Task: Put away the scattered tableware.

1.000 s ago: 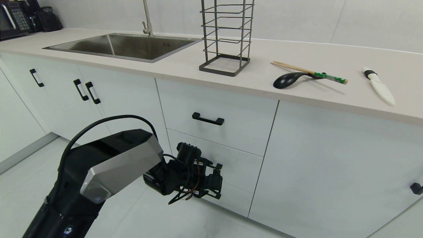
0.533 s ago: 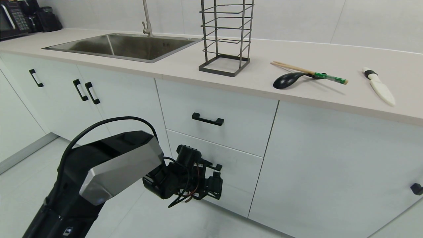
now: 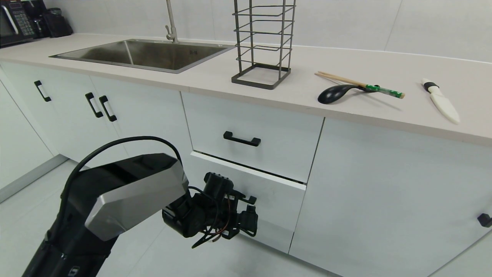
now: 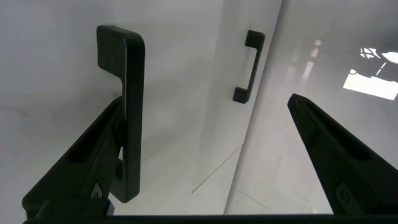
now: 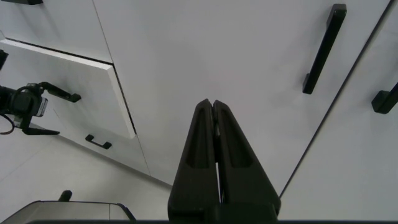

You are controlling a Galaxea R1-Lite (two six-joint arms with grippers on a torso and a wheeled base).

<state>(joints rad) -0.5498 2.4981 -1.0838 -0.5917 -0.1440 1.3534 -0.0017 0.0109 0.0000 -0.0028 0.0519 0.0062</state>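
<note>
Nothing stowed: spoon [image 3: 333,93], chopsticks [image 3: 359,84], knife [image 3: 442,102] on counter [image 3: 215,79]; drawer [image 3: 273,192] below counter ajar, left gripper [image 3: 250,214] spread at handle [image 4: 129,112], right gripper [image 5: 214,124] clenched.

Left arm [image 3: 127,192]: black body under a faceted, brushed-silver shell, with a small white marking on the black casing below the shell.
Cable [image 3: 115,143]: thick and black, looping above the shell.
Wrist wires [image 3: 215,227]: thin orange and black strands just beyond the shell.
Left tool [image 3: 249,215]: black and boxy, with angular tapered fingers [image 4: 336,168].
Right tool [image 5: 213,106]: two black wedge-shaped fingers.
</note>
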